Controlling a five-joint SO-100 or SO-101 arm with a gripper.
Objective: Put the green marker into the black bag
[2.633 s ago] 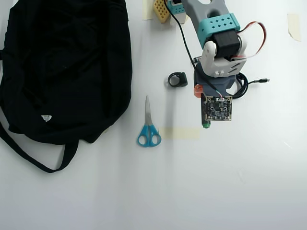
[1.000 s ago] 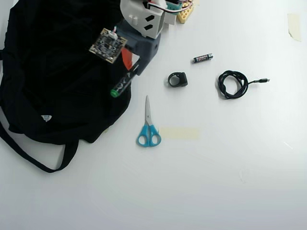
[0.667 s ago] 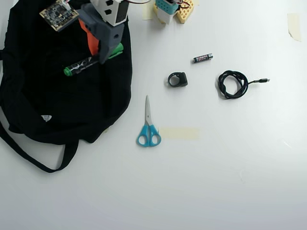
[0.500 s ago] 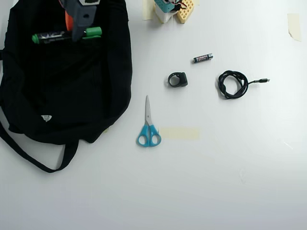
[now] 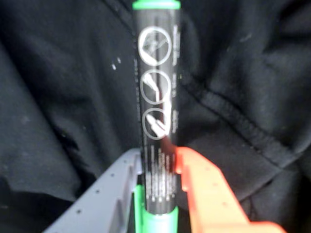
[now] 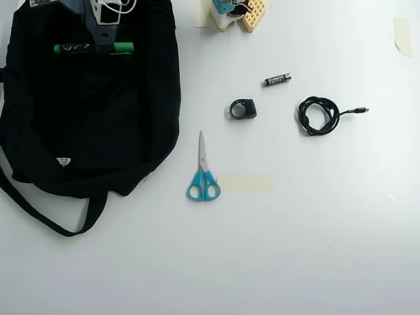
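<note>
The green marker [image 5: 156, 97] has a black barrel with white print and green ends. In the wrist view it stands between a grey finger [image 5: 112, 194] and an orange finger [image 5: 209, 194] of my gripper [image 5: 158, 167], which is shut on it. Black fabric of the black bag [image 5: 58, 97] fills the background. In the overhead view the marker [image 6: 92, 48] lies level over the upper part of the bag [image 6: 92, 118], held by my gripper [image 6: 104, 44] at the top left. The bag's strap loop [image 6: 59, 220] trails toward the bottom left, and a small white tag [image 6: 63, 161] shows.
On the white table in the overhead view: blue-handled scissors [image 6: 203, 172], a small black ring-shaped part [image 6: 243, 109], a black battery [image 6: 277, 79], a coiled black cable [image 6: 319, 115], a strip of tape [image 6: 245, 182], and the arm's base [image 6: 236, 14] at the top.
</note>
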